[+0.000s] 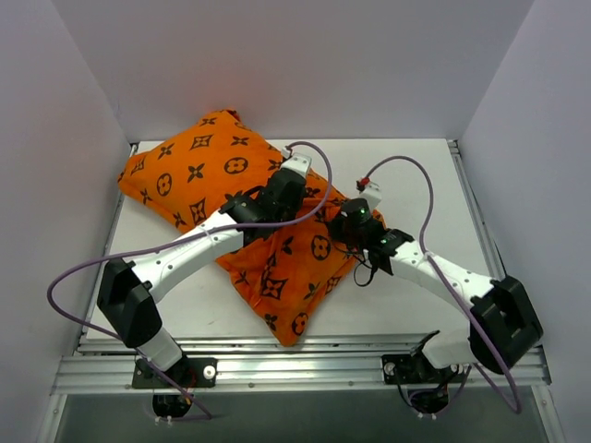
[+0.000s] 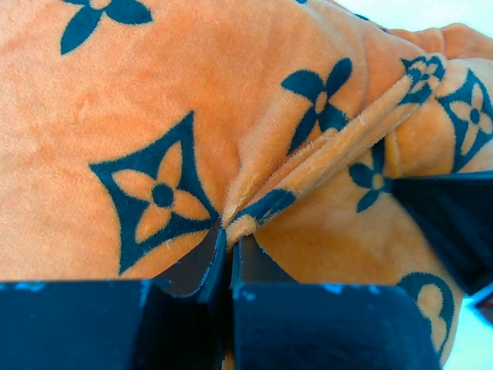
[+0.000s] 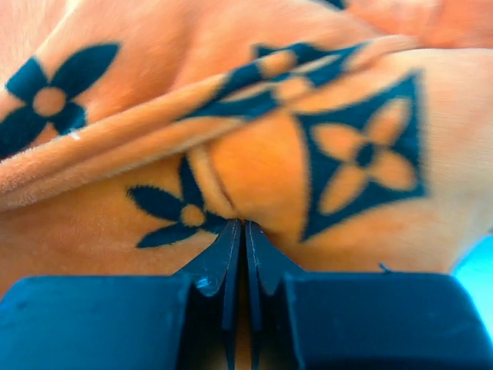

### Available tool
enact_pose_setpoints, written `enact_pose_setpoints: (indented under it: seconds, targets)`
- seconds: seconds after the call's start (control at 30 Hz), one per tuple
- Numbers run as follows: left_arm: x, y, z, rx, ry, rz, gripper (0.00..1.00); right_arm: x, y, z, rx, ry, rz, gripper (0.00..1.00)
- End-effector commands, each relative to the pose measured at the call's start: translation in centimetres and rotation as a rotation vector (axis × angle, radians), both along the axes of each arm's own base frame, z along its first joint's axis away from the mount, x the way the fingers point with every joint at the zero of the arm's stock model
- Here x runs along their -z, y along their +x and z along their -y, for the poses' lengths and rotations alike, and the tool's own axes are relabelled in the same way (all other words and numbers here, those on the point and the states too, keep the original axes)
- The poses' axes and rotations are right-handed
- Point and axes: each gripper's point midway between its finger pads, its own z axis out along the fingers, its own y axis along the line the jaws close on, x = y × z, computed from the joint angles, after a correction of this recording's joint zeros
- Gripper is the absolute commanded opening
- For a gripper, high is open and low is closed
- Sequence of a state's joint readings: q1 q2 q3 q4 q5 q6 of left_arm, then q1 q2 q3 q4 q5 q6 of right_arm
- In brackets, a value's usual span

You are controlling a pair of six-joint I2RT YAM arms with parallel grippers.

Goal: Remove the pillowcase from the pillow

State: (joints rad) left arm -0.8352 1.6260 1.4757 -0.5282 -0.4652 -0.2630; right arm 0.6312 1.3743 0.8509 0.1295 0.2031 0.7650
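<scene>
Nearest the arm bases, one corner of the orange pillowcase (image 1: 286, 258) reached toward the front edge of the table (image 1: 212, 309). Further in, the right gripper (image 3: 243, 225) was clamped on a pinch of the plush. Just beside it, the left gripper (image 2: 229, 235) was closed on a raised fold. Beyond them the pillowcase lay plump and diagonal toward the back-left corner.

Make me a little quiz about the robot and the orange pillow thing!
1. The shapes printed on the pillowcase are: A black, B green, C white.
2. True or false: the left jaws are wide open.
3. How many pairs of jaws pinch the pillowcase?
Key: 1 A. 2 False, they are shut on the pillowcase. 3 Two.
</scene>
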Motion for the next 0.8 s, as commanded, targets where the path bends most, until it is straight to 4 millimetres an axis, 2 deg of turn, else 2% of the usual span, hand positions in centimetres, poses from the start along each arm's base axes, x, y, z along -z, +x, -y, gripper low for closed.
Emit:
enact_pose_setpoints:
  seconds: [0.0, 0.03, 0.1, 0.23, 0.3, 0.4, 0.43, 0.47, 0.5, 0.53, 0.57, 0.6, 0.67, 0.77]
  targets:
    - [-5.1, 1.0, -4.6, -0.145, -0.004, 0.109, 0.02, 4.9, -3.3, 8.1, 0.13, -0.167, -0.173, 0.0]
    - [-5.3, 1.1, -5.1, -0.157, -0.006, 0.11, 0.02, 4.3, -3.5, 8.8, 0.146, -0.157, -0.157, 0.0]
    - [-5.9, 1.2, -5.9, -0.183, -0.004, 0.124, 0.02, 4.9, -4.1, 10.9, 0.184, -0.173, -0.177, 0.0]
    - [-7.8, 1.3, -7.5, -0.23, -0.007, 0.166, 0.02, 5.0, -5.0, 12.4, 0.203, -0.162, -0.191, 0.0]
    - [-8.8, 1.2, -7.6, -0.224, -0.012, 0.184, 0.03, 5.0, -5.3, 12.5, 0.202, -0.154, -0.198, 0.0]
    - [-9.3, 0.8, -6.2, -0.142, -0.047, 0.172, 0.04, 1.9, -4.3, 10.2, 0.106, -0.075, -0.116, 0.0]
    - [-9.0, 0.5, -5.1, -0.091, -0.073, 0.147, 0.04, -0.4, -3.6, 9.0, 0.073, -0.038, -0.06, 0.0]
    - [-8.7, 0.4, -4.5, -0.068, -0.082, 0.133, 0.04, -1.9, -3.5, 7.4, 0.01, -0.02, -0.026, 0.0]
    - [-8.5, 0.1, -3.9, -0.048, -0.093, 0.121, 0.04, -3.3, -3.2, 6.4, -0.018, -0.006, 0.012, 0.15]
    - [-8.2, 0.0, -3.5, -0.033, -0.097, 0.109, 0.04, -4.5, -2.9, 5.4, -0.045, 0.002, 0.04, 0.23]
    - [-7.8, -0.2, -2.9, -0.011, -0.106, 0.091, 0.04, -6.7, -2.9, 3.4, -0.11, 0.014, 0.091, 0.32]
    - [-7.6, -0.2, -2.7, -0.006, -0.109, 0.082, 0.04, -8.1, -2.7, 2.2, -0.145, 0.035, 0.135, 0.48]
    - [-7.2, -0.2, -2.5, -0.005, -0.111, 0.068, 0.04, -10.6, -2.3, -0.7, -0.226, 0.071, 0.216, 0.61]
    - [-7.5, -0.2, -2.5, -0.009, -0.115, 0.069, 0.04, -10.7, -1.9, -3.2, -0.297, 0.087, 0.227, 0.7]
